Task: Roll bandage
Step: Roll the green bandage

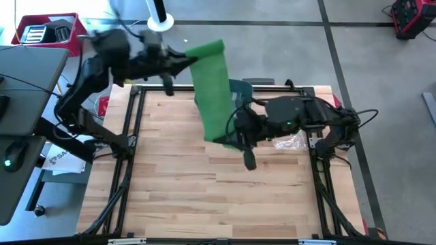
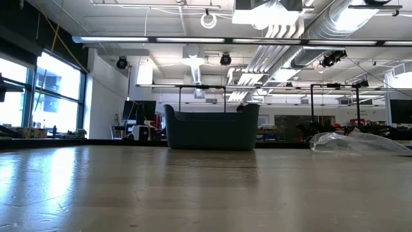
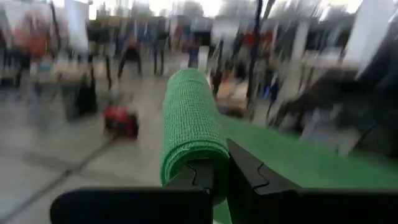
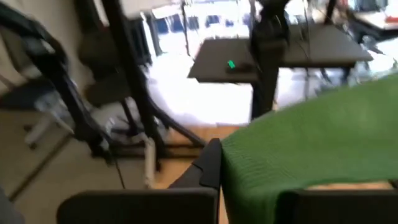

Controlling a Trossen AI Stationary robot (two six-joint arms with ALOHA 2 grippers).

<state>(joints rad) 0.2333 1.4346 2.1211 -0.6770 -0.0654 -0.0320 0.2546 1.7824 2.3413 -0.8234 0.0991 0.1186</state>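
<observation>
Stretched in the air above the table's far edge, the soft, light green woven bandage (image 1: 214,88) is pinched at its rolled end by the left gripper (image 3: 221,177) and at its loose end by the right gripper (image 1: 235,136), best gripped at the edges

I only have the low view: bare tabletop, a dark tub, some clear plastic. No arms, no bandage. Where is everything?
Observer: Both arms are raised above the table, with the green bandage stretched in the air between them.
Operator: Who has the rolled end?
Observer: The left gripper, shut on the rolled end, beyond the table's far edge.
Operator: And the right?
Observer: The right gripper is shut on the bandage's loose end, over the table's middle near the dark tub.
</observation>
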